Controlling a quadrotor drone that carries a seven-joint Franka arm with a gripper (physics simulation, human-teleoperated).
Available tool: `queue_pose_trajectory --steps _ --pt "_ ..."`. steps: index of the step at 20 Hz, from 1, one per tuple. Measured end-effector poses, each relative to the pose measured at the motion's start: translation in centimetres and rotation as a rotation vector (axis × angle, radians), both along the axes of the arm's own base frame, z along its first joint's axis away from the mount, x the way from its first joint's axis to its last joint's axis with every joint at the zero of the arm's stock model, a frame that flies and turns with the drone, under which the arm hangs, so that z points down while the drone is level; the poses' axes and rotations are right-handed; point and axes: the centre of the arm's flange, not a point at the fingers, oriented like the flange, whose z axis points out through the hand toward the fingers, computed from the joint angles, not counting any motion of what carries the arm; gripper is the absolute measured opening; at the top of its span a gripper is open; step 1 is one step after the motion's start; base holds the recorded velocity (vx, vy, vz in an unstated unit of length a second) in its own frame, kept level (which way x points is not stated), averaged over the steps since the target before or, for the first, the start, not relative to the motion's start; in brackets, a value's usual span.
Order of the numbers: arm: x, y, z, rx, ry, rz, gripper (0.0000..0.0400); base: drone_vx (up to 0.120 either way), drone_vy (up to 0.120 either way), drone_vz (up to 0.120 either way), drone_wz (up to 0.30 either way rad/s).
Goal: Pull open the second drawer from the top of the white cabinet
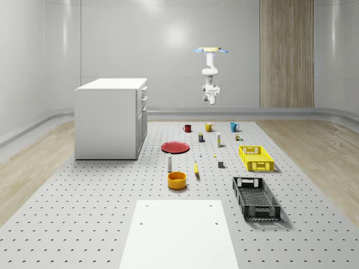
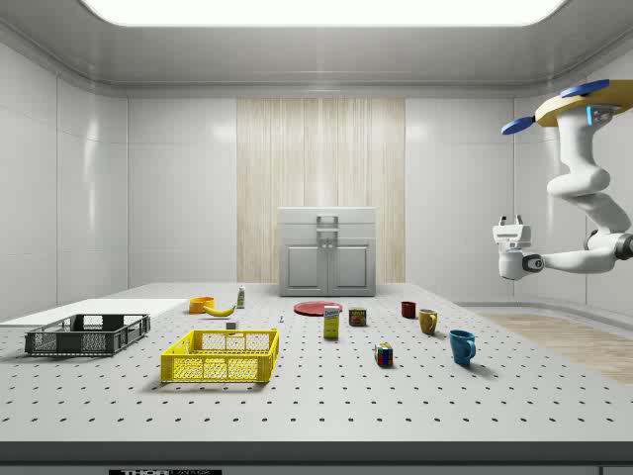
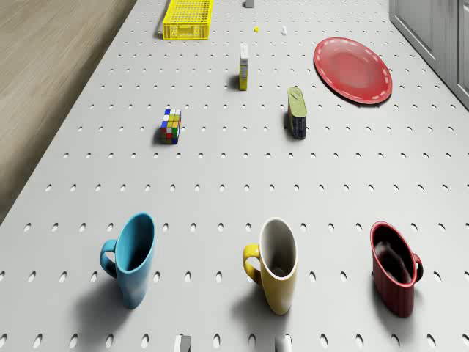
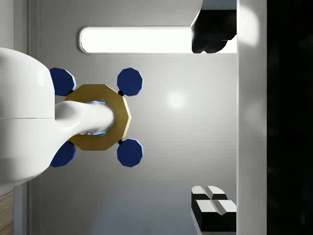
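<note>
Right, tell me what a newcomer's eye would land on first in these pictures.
First the drone, hovering high over the far end of the pegboard table beyond the row of mugs, its white arm folded below it and the gripper hanging in mid-air, far from the cabinet. Next the white cabinet at the whole-scene view's left, all drawers shut. Then the blue mug, yellow mug and red mug lined up near the red plate.

Pale grey glossy wall panels [image 1: 168,45] enclose the room, broken by vertical wood-grain panels on two walls. A long ceiling light [image 2: 321,10] glows overhead. Light wooden flooring [image 1: 33,162] flanks the grey perforated platform [image 1: 101,213], which carries a plain white slab [image 1: 179,235].
</note>
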Motion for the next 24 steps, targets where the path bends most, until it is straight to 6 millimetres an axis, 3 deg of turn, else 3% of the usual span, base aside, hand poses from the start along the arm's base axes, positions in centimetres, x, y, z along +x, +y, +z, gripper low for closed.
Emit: queue_pose_trajectory --steps 5,13,15,19,24 --pt "-0.4 0.0 3.7 0.000 -0.004 0.000 0.0322 0.000 0.000 0.000 0.000" --pt "-0.1 0.0 7.8 0.000 -0.010 0.000 0.0303 0.000 0.000 0.000 0.000" --pt "-0.1 -2.4 8.0 0.258 -0.009 -0.003 0.0304 0.040 -0.040 0.000 0.000" --pt "0.0 -7.4 5.4 0.847 -0.004 0.000 0.0307 0.120 -0.120 0.080 0.000" --pt "0.1 -9.5 2.2 1.265 -0.002 0.003 0.0304 0.120 -0.120 0.024 0.000"
